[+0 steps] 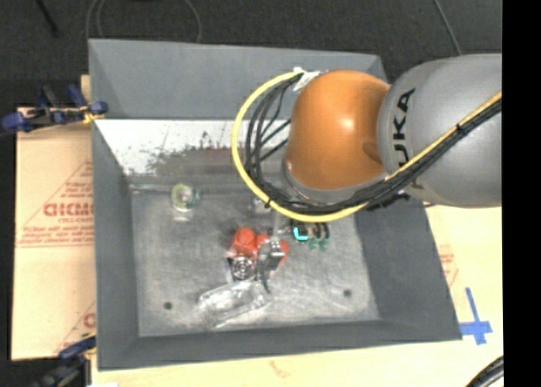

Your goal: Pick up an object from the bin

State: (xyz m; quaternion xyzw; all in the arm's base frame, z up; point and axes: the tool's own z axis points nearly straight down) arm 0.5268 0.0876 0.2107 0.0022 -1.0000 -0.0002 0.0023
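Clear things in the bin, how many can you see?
2: a small round clear thing at the upper left of the bin, and a crumpled clear wrapper near the front, by the tool. The arm may hide more.

The grey metal bin (pixel 114 233) is viewed by a single camera mounted above it and offset somewhat to one side, directed downward. The whole bin is framed at moderate range. The arm (pixel 448 140) is seen entering from the bin's right.

Arm (pixel 439 132) fr right, tool (pixel 270 260) downward
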